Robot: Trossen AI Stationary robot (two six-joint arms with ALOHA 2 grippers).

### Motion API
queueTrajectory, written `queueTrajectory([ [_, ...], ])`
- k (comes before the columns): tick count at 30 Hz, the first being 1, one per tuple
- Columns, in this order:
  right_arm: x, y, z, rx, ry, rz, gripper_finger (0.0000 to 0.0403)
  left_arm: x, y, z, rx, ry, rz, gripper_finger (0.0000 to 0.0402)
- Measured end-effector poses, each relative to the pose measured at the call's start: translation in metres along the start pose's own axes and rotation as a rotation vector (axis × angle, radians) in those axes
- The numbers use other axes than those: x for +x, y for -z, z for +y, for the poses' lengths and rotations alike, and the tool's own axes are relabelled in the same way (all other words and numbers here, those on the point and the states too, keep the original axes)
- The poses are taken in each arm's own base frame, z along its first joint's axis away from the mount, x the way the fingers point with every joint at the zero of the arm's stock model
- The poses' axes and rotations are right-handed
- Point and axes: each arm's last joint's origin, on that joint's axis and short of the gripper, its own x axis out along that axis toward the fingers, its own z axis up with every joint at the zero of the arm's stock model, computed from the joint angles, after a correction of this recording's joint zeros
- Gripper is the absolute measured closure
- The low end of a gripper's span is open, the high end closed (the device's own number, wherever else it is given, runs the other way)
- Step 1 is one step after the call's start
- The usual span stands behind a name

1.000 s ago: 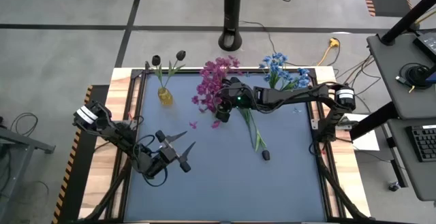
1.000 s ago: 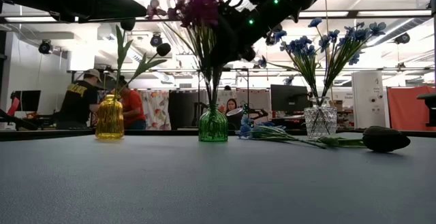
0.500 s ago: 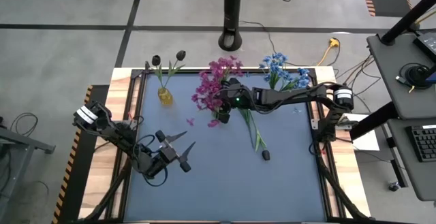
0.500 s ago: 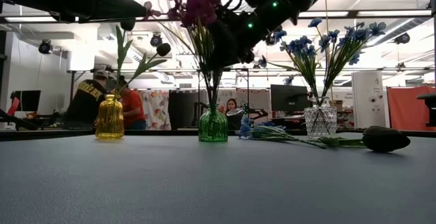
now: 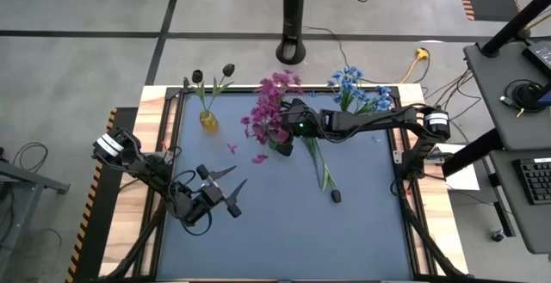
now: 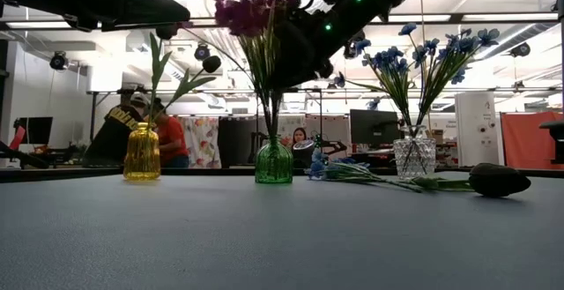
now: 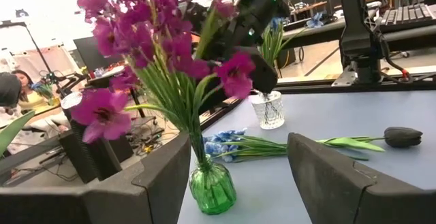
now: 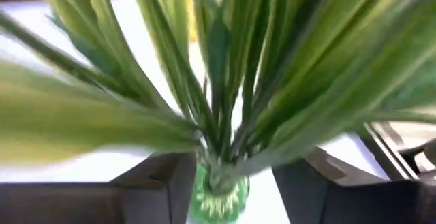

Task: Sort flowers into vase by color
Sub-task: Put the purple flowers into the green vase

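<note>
A black pole (image 5: pixel 294 16) on a round base stands on the grey floor at twelve o'clock from the blue-topped table (image 5: pixel 284 231) (wood-edged, with hazard striping down its nine o'clock side). A desk (image 5: pixel 516 102) carrying a keyboard (image 5: pixel 535 180) and headphones (image 5: pixel 523 94) sits at three o'clock, with cables (image 5: pixel 422 68) trailing toward it. Across the room, people (image 6: pixel 115 131) gather near monitors (image 6: pixel 372 127) under ceiling lights.

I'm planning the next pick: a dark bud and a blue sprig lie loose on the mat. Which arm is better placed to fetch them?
Probably the right. Its gripper is at the green vase, beside the blue sprig and dark bud. The left gripper waits open over the mat's nine o'clock side.
</note>
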Motion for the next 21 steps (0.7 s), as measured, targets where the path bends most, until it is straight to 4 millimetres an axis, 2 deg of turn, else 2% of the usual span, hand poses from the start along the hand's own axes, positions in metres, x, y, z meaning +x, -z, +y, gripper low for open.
queueTrajectory([
  [7, -0.016, -0.005, -0.002, -0.008, -0.007, 0.040, 0.0199, 0.000, 0.000, 0.000, -0.002, 0.000, 0.001, 0.0174],
  [21, -0.060, -0.018, -0.002, -0.003, -0.029, 0.028, 0.0195, 0.000, 0.001, 0.000, -0.001, 0.000, 0.001, 0.0175],
])
